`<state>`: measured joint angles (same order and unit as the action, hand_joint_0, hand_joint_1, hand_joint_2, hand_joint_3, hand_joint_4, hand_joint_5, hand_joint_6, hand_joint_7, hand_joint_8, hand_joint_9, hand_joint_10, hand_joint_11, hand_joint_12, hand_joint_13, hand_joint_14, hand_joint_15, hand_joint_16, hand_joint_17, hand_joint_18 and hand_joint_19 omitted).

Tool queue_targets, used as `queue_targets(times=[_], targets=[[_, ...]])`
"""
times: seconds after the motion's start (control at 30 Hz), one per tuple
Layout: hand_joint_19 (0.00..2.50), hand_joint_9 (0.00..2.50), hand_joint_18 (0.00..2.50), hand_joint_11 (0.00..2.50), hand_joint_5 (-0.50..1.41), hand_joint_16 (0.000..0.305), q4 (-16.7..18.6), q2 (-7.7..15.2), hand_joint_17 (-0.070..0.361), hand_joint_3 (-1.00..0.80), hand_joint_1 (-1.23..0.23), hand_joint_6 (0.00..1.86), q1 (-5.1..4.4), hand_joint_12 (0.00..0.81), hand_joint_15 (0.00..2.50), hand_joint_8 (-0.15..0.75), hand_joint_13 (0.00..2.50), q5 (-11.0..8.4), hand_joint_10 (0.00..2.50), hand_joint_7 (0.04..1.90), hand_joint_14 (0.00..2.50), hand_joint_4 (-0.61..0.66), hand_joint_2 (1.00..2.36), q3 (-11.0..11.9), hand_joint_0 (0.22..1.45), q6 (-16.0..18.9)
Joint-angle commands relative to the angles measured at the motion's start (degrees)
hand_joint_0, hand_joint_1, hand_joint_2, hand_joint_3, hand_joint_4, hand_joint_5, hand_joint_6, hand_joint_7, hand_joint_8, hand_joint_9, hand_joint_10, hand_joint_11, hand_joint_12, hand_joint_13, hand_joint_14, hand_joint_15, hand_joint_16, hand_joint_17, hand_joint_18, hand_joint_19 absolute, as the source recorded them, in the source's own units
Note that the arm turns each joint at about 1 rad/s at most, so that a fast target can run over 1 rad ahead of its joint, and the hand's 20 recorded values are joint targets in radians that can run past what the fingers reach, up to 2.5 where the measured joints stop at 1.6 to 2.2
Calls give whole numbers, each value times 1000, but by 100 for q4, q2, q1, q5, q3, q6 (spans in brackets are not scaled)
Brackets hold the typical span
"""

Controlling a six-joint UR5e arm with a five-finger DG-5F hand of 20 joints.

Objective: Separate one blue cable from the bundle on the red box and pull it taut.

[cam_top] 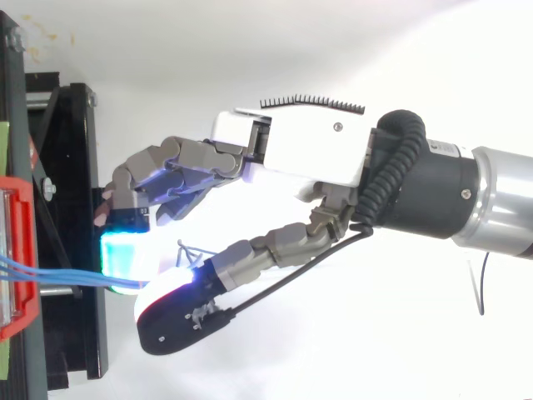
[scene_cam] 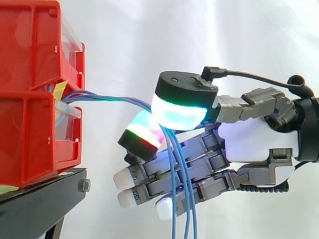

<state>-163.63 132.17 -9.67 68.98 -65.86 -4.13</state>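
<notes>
Blue cables (scene_cam: 109,98) from red box (scene_cam: 35,124) pinched between fingers (scene_cam: 144,130).

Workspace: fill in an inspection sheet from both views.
Surface: black stand, carrying the bins.
Job's things: stacked red plastic bins; no cable separated yet.
Clutter: nothing seen.
Hand: robot hand beside the bins, glowing pads pinching the cables.
Cables: thin blue cables run from between the bins to the hand, then hang down loose.
Surroundings: white curtain.
</notes>
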Motion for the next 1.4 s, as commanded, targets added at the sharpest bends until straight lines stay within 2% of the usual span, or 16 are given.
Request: queue_targets(times=[0.0,0.13,0.33,0.63,0.93,1.03,1.17,1.37], targets=[[463,534,546,346,-226,49,-2,2,111,-370,-881,833,0,363,180,290,414,-16,8,1132,5,163,1009,-5,859,0],[396,501,596,351,-235,49,-2,2,111,-489,-915,822,0,364,154,285,415,-16,8,1102,4,166,1000,-5,815,0],[393,469,600,337,-237,49,-2,2,111,-500,-930,813,0,365,157,284,409,-16,8,1084,5,190,1000,-5,671,0],[440,563,594,343,-210,52,-11,2,116,-500,-744,796,0,375,174,327,409,1,8,1105,5,237,1000,-5,538,0],[455,615,592,333,-165,50,-20,2,113,-500,-685,761,0,365,171,320,418,1,8,1191,5,231,1000,-5,559,0],[460,634,600,347,-175,49,-20,2,110,-500,-725,776,0,360,173,320,425,1,8,1210,5,221,1000,-5,610,0],[448,621,617,359,-200,49,-38,2,111,-336,-804,810,0,365,169,320,440,10,9,1151,5,202,1012,-5,670,0],[440,608,617,360,-211,49,-46,-7,110,-226,-851,816,0,366,168,313,443,10,8,1110,5,182,1018,-5,731,0]])
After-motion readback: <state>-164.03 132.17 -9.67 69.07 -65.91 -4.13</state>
